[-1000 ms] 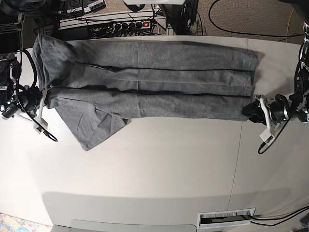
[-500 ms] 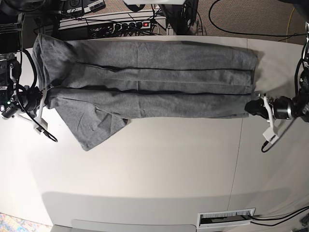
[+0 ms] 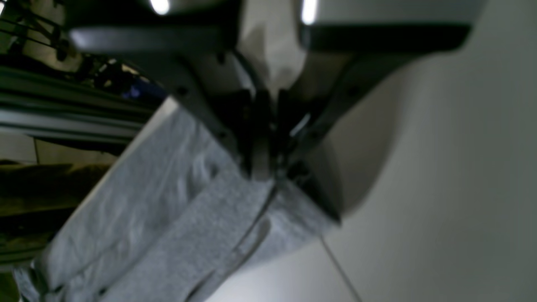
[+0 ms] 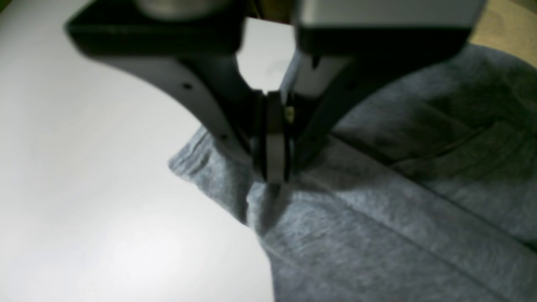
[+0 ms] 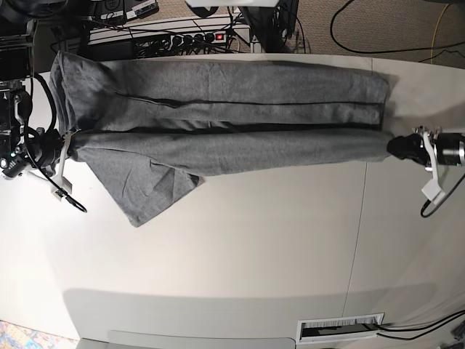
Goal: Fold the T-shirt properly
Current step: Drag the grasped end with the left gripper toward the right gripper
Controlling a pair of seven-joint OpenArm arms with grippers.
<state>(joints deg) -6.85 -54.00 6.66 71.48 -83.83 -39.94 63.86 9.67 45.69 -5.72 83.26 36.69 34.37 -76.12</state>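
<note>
The grey T-shirt (image 5: 232, 109) lies stretched lengthwise across the far half of the white table (image 5: 254, 254), folded into long bands, with one sleeve (image 5: 149, 189) spilling toward the near side. In the base view my left gripper (image 5: 394, 147) is at the shirt's right end, shut on the corner of the near band. The left wrist view shows its fingers (image 3: 262, 159) pinched together on the T-shirt (image 3: 176, 222). My right gripper (image 5: 69, 139) holds the left end. In the right wrist view it (image 4: 272, 176) is shut on a fold of the T-shirt (image 4: 377, 218).
A power strip and cables (image 5: 196, 36) lie just beyond the table's far edge. A white slotted plate (image 5: 340, 329) sits at the near edge. White brackets with black cables stick out from both wrists (image 5: 432, 190) (image 5: 62, 190).
My left gripper closed on the shirt's corner and moved right, pulling the near band taut and straighter. The right gripper stayed put, still shut.
</note>
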